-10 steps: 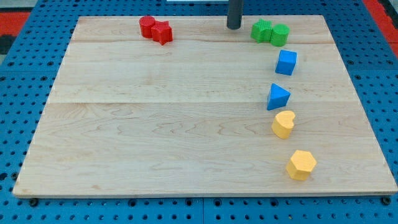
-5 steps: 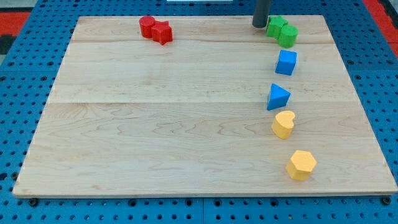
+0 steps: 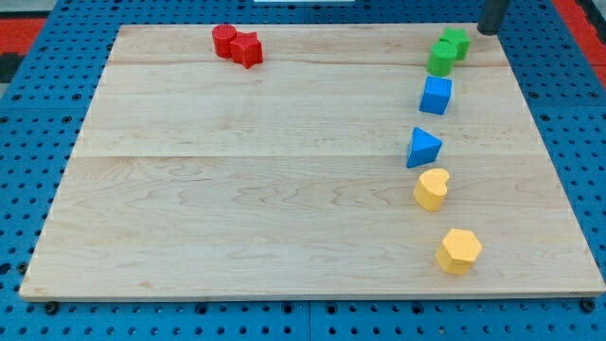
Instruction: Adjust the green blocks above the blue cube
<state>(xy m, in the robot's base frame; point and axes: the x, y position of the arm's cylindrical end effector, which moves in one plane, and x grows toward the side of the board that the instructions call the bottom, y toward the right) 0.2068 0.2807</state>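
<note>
Two green blocks touch each other near the view's top right: a green cylinder (image 3: 440, 59) and a green star-shaped block (image 3: 455, 43) just up and right of it. The blue cube (image 3: 436, 95) lies directly below the green cylinder, a small gap apart. My tip (image 3: 490, 30) stands at the board's top right edge, a short way right of the green star block, not touching it.
A blue triangular block (image 3: 423, 148), a yellow heart block (image 3: 432, 188) and a yellow hexagon block (image 3: 459, 250) run down the right side. A red cylinder (image 3: 224, 40) and a red star block (image 3: 248, 49) sit at the top left. The wooden board (image 3: 237, 189) lies on a blue pegboard.
My tip swept from left of the green blocks to their right, to the board's top right corner. The green pair shifted right and turned, the star now up and right of the cylinder.
</note>
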